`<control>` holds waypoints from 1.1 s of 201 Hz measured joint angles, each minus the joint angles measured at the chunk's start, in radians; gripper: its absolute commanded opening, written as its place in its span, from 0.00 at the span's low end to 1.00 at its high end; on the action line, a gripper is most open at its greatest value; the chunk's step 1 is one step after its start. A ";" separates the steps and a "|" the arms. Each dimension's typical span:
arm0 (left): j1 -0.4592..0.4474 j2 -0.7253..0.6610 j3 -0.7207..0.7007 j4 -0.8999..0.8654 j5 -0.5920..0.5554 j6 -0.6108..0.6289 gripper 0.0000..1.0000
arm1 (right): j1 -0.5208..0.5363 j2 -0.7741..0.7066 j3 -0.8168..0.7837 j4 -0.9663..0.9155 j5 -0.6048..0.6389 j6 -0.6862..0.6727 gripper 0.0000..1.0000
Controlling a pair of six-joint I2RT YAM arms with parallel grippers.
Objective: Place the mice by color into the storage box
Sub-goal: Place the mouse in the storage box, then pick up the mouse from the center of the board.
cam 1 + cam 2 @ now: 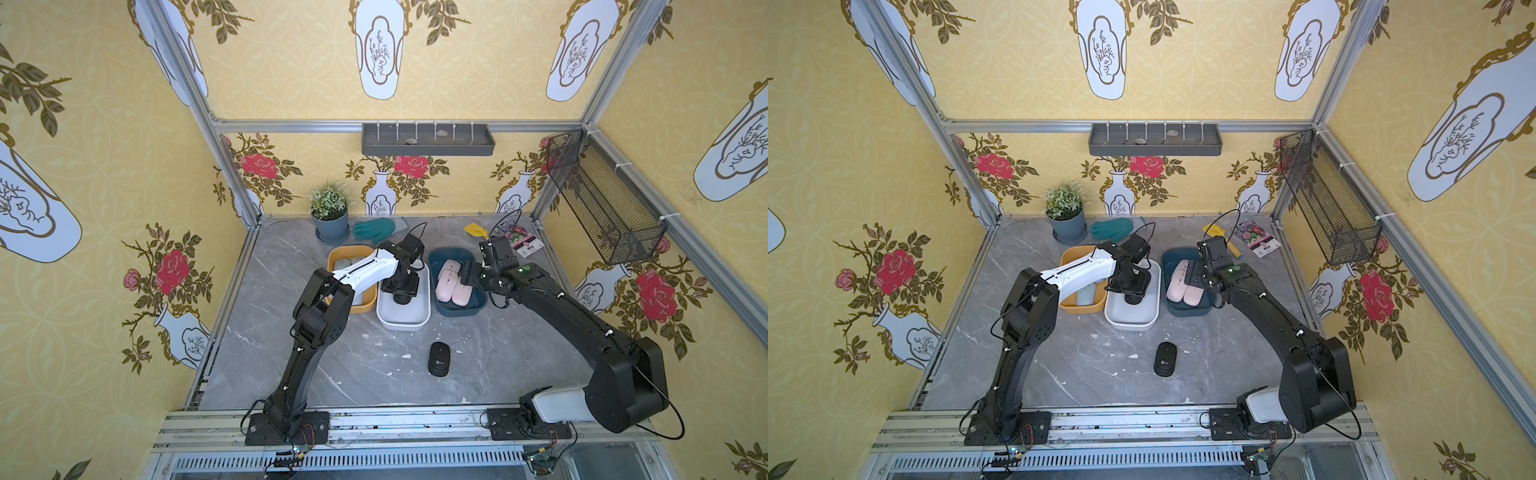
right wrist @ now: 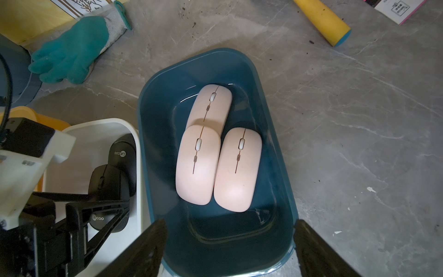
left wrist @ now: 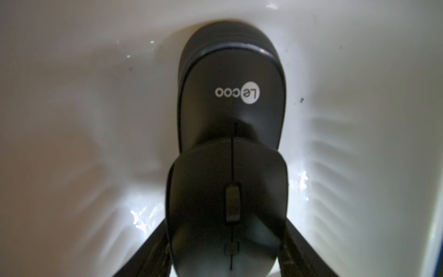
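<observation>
Two black mice lie in the white box. The nearer black mouse rests partly on the other. My left gripper reaches down into this box with a finger close on each side of the nearer mouse, and thin slivers of white show between. A third black mouse lies on the table in front. Three pink mice fill the dark blue box; my right gripper hovers open above its near end. Pale blue mice show in the yellow box, mostly hidden by my left arm.
At the back stand a potted plant, a teal glove, a yellow-handled tool and a seed packet. A wire basket hangs on the right wall and a grey shelf on the back wall.
</observation>
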 measured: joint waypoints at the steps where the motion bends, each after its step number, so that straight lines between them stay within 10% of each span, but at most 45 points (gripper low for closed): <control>1: 0.000 0.000 0.000 0.000 0.000 0.000 0.72 | 0.000 0.000 0.000 0.000 0.000 0.000 0.85; 116: -0.034 -0.204 -0.019 -0.057 -0.048 0.004 0.77 | 0.000 -0.058 -0.009 -0.004 0.019 0.014 0.85; 221: -0.358 -0.349 -0.183 -0.179 0.029 -0.188 0.81 | 0.000 -0.114 -0.032 -0.030 0.045 0.014 0.89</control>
